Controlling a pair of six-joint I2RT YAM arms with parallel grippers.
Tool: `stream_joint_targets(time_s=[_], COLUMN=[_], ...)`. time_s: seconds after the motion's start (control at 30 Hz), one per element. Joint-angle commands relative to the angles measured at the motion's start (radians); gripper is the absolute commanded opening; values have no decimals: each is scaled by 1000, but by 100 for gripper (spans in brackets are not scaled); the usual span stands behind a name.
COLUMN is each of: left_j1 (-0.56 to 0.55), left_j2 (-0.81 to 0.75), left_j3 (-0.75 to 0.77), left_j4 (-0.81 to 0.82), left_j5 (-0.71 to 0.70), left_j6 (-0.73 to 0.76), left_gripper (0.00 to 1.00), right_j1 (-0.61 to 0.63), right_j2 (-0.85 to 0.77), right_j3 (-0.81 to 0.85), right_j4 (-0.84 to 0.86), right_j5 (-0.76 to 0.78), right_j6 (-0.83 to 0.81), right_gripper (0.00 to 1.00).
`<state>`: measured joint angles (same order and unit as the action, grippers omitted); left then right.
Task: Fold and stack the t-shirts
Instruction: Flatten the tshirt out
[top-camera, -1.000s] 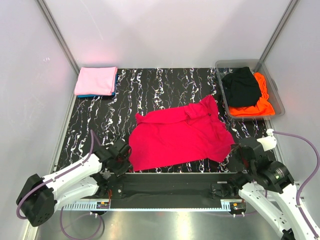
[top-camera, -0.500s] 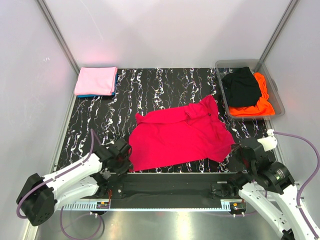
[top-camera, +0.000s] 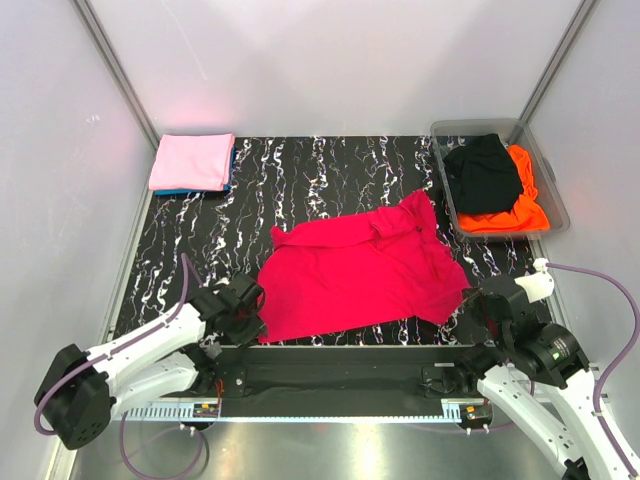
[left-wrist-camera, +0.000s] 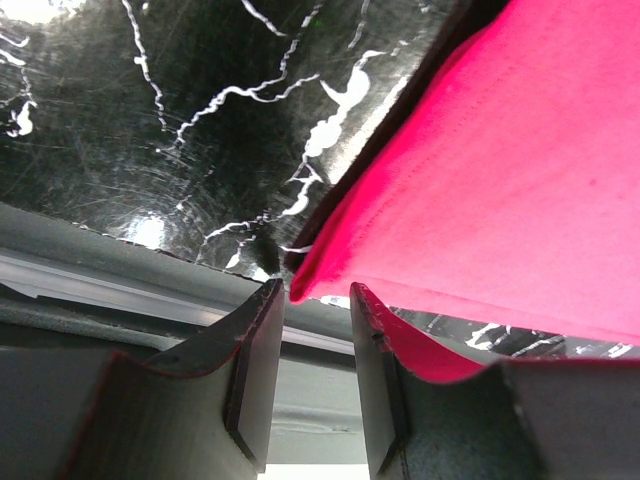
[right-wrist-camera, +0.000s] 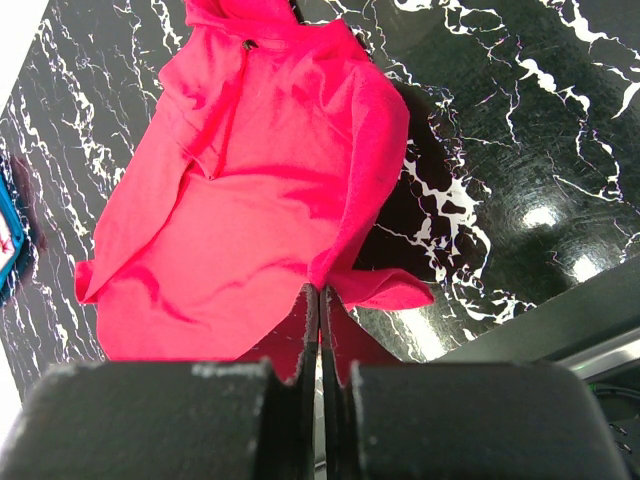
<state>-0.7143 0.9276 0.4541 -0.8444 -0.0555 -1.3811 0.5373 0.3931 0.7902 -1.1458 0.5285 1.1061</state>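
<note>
T-shirts total five, soft cloth: crimson t-shirt (top-camera: 360, 270) rumpled flat on marbled bench (top-camera: 330, 165); pink t-shirt (top-camera: 192, 160) folded square on blue t-shirt (top-camera: 185, 191); black t-shirt (top-camera: 483, 172), orange t-shirt (top-camera: 520, 205) heaped in clear bin (top-camera: 470, 127). Right fingers (right-wrist-camera: 290, 345) pinch crimson hem; left fingers (left-wrist-camera: 252, 365) gape at its corner.

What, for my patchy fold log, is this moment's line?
left jaws: open around red shirt near corner | right jaws: shut on its other near corner | pink shirt: folded, far left
</note>
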Motion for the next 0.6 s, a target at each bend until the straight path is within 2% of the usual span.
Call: stream_joint_targets(time_s=[0.0,0.57], left_j1=[-2,-4], left_j2=[25,65], left_j3=[31,24], left_j4=[-2,33], left_j5=[-23,-40], left_j6=[4,11], left_gripper=[37,33], right_j1=[1,1], right_j2=[-2,0], right_j3=[11,14], right_j4=[21,20], right_j5=[7,7], right_j6=[-5,6], right_gripper=[0,0])
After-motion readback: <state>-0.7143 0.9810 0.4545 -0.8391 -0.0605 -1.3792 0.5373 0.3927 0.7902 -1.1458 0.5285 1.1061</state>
